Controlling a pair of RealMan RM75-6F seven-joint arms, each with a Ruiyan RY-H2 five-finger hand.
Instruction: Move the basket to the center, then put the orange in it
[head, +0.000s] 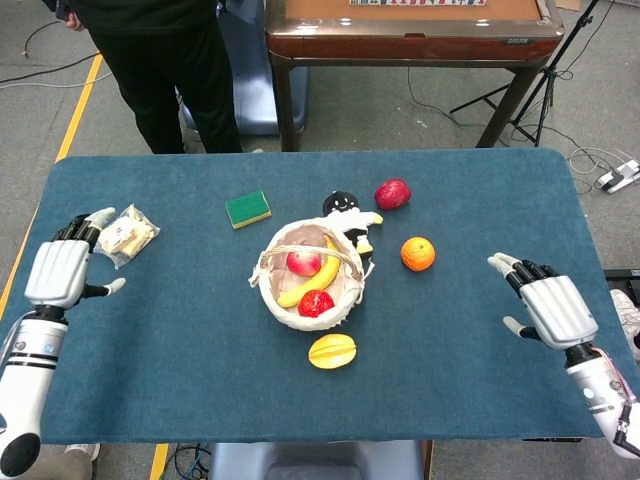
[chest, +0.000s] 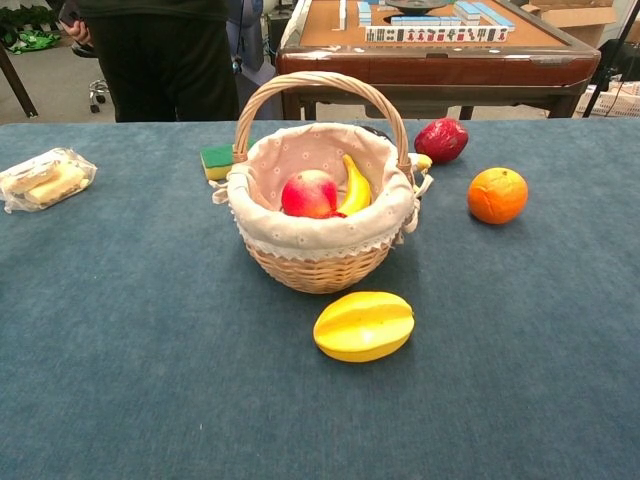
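The wicker basket (head: 345, 302) (chest: 318, 270) with a cloth lining stands near the middle of the blue table, holding an apple, a banana and a red fruit. The orange (head: 418, 253) (chest: 497, 195) lies on the cloth to the basket's right. My left hand (head: 58, 272) hovers open at the table's left edge, far from the basket. My right hand (head: 548, 308) is open over the right side of the table, to the right of the orange and apart from it. Neither hand shows in the chest view.
A yellow starfruit (head: 332, 351) (chest: 364, 325) lies in front of the basket. Behind it are a doll (head: 347, 210), a dark red fruit (head: 392, 193) (chest: 441, 140) and a green sponge (head: 248, 209). A snack bag (head: 126, 234) (chest: 42, 180) lies at the left. A person (head: 160, 60) stands beyond the table.
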